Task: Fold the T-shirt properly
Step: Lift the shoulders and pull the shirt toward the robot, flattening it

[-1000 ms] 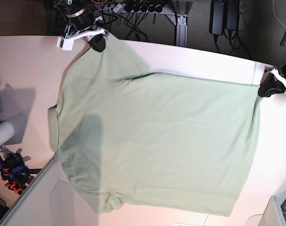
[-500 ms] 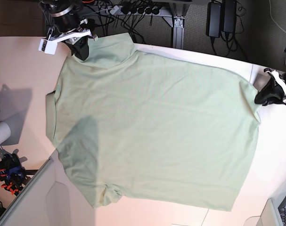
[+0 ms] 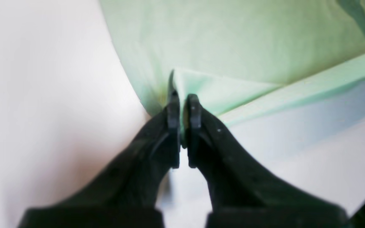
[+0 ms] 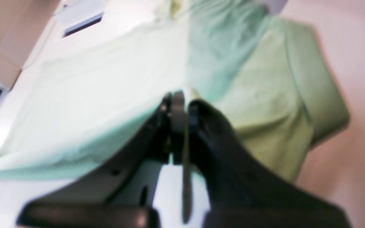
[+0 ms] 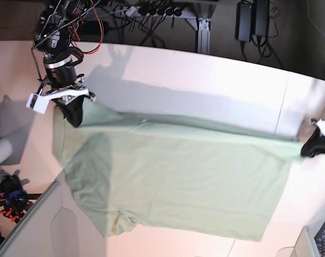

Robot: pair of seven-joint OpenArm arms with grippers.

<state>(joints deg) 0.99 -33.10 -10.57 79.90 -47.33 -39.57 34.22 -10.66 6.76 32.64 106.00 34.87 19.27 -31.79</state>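
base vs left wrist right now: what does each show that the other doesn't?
Base only: the whole T-shirt with its far side lifted off the table, the right gripper pinching its far corner, and cables beyond the table edge. Left wrist only: close up, the left gripper with jaws shut on a lifted fold of the hem. Both: mint shirt, pale table, left gripper at the shirt's edge.

We count one T-shirt (image 5: 173, 182), one bench (image 5: 216, 75) under it, and two grippers: the left gripper (image 5: 308, 150) and the right gripper (image 5: 72, 110) (each with its jaws closed on the shirt's fabric). At the bench's near-left edge we count one white roll (image 5: 0, 152) and one pale panel (image 5: 39, 225).
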